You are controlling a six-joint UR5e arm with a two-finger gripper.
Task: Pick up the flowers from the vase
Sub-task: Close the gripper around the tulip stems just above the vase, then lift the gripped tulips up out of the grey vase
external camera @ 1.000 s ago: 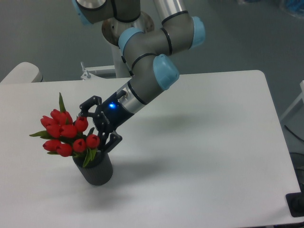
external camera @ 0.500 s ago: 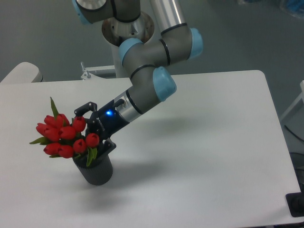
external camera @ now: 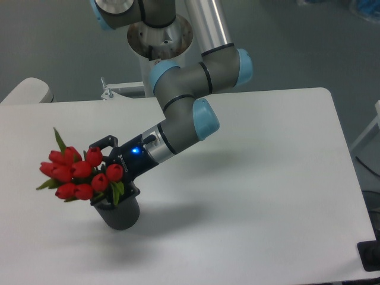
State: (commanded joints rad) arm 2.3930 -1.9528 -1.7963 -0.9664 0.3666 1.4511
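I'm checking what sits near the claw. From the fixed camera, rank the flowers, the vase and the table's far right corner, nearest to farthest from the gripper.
From the gripper:
1. Flowers, touching it, on its left side.
2. Vase, just below it.
3. Table's far right corner, far across to the right.

a white table [external camera: 267, 178], and perhaps a pale chair back [external camera: 27, 90] behind.
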